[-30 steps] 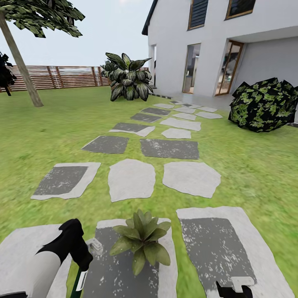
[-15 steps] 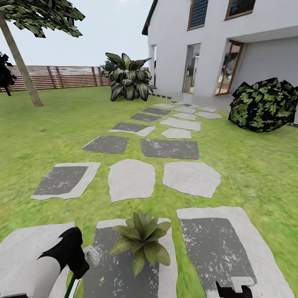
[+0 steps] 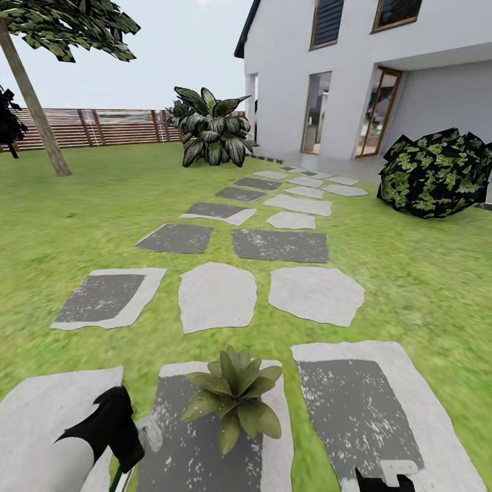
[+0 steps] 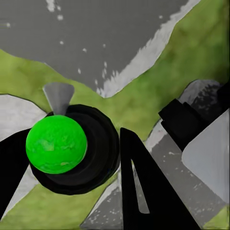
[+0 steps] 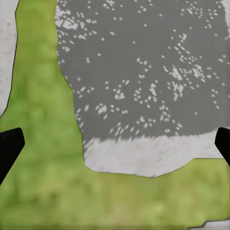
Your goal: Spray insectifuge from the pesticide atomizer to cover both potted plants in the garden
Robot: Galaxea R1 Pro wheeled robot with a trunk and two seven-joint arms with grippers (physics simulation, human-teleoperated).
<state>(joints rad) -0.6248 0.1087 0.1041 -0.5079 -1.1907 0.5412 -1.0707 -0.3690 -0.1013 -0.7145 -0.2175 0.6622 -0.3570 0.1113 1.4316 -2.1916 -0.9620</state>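
One potted plant, a rosette of pointed green leaves, stands on a dark grey stepping stone just in front of me; the second one is out of view. My left gripper is shut on the pesticide atomizer, to the left of the plant. In the left wrist view the bottle's round green end sits between the black fingers. My right gripper is low at the right, open, its fingertips wide apart over stone and grass.
Flat grey stepping stones lead across the lawn to a white house. A round dark bush sits at the right. A large broad-leaved plant, a tree and a slatted fence stand at the back.
My left arm has sunk toward the bottom edge of the head view, carrying the atomizer down and back a little. The right gripper has dropped slightly.
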